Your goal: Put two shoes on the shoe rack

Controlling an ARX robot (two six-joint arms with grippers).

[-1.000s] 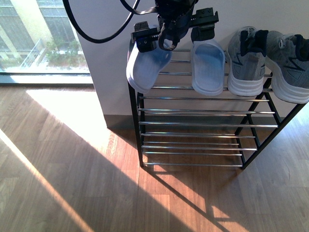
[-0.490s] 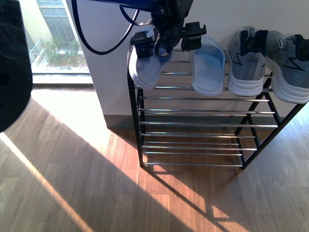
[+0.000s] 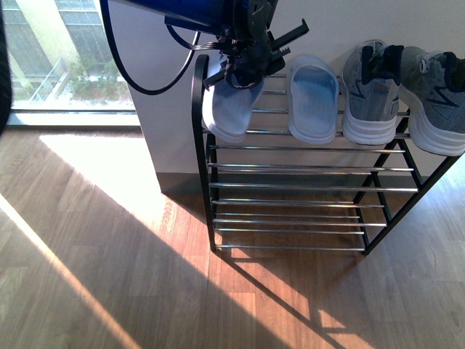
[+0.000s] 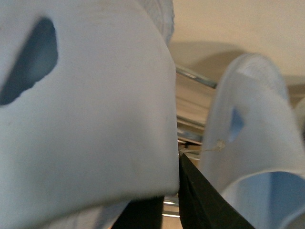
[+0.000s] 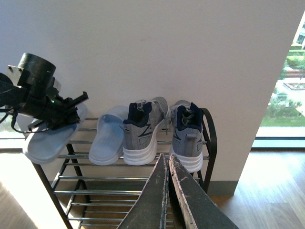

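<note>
from my front camera i see the left gripper (image 3: 251,54) down over the left slide (image 3: 231,109) at the left end of the shoe rack (image 3: 305,169), on its top shelf, with the toe hanging past the front rods; whether the jaws still clamp it i cannot tell here, the arm hides them. the left wrist view fills in the close part: the pale strap of that slide (image 4: 86,114) sits right against the lens beside a dark finger (image 4: 200,200), and the second slide (image 4: 257,143) lies just beside it, but the grip itself stays unclear. the front view also has the second slide (image 3: 314,98) and the two grey sneakers (image 3: 370,91) in a row to the right. only the right wrist view shows the right gripper (image 5: 167,191), jaws pressed together on nothing, held back from the rack (image 5: 205,124), with all four shoes visible from the front side
</note>
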